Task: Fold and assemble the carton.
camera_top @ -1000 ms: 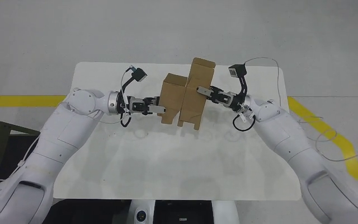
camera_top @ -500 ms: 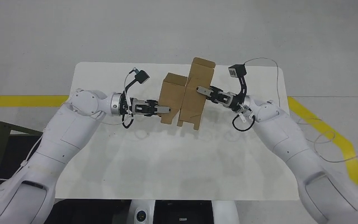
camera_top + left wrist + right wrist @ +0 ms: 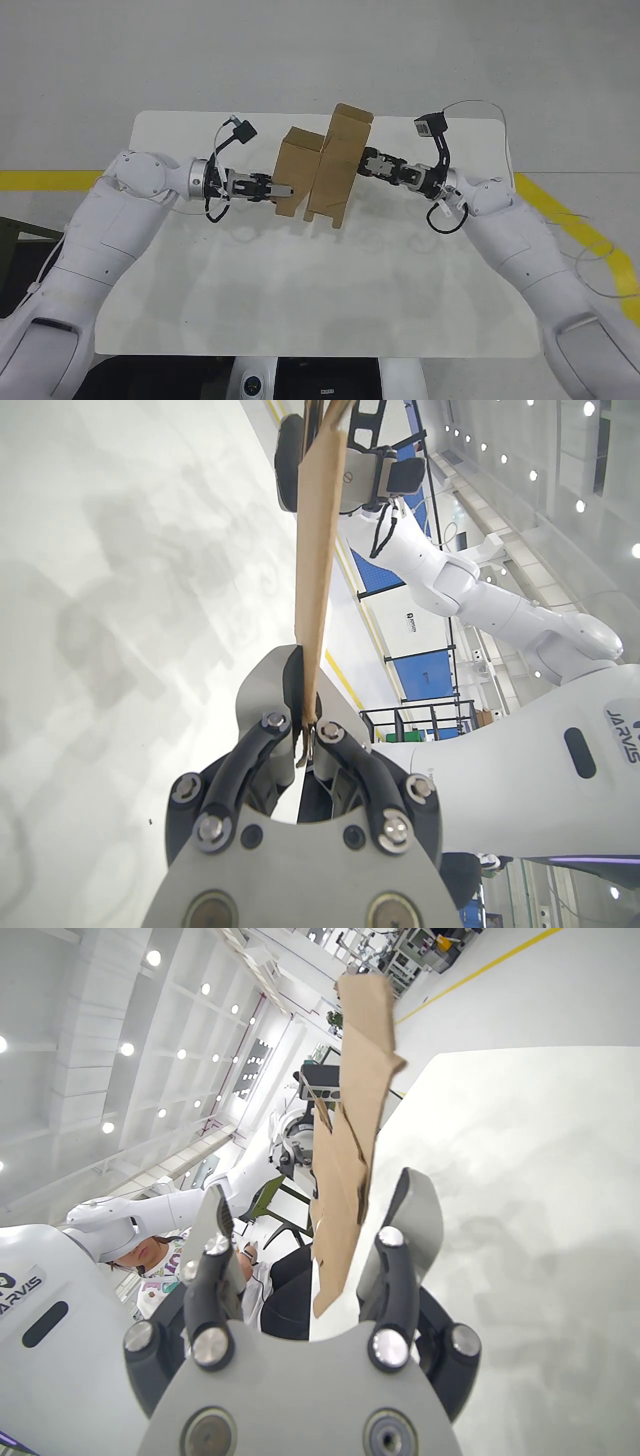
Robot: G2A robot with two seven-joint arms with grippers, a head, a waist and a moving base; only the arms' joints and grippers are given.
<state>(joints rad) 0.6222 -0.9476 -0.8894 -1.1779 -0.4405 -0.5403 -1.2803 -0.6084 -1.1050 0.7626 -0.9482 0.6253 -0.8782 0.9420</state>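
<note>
The brown cardboard carton (image 3: 318, 170) is held up off the white table (image 3: 300, 290), flat and partly unfolded, its flaps sticking out towards the near edge. My left gripper (image 3: 285, 190) is shut on its left edge; in the left wrist view both fingers clamp the thin board (image 3: 317, 550) at the gripper (image 3: 305, 700). My right gripper (image 3: 362, 160) is at the carton's right side. In the right wrist view it (image 3: 315, 1223) stands open, and the carton's edge (image 3: 350, 1153) hangs between the spread fingers without being clamped.
The tabletop under and in front of the carton is bare white. A yellow floor line (image 3: 45, 180) runs past the table's left and right sides. The table's far edge (image 3: 300, 113) lies just behind the carton.
The carton has shifted a little to the left and tilted, carried by my left gripper. My right gripper now sits at its right edge rather than over the panel.
</note>
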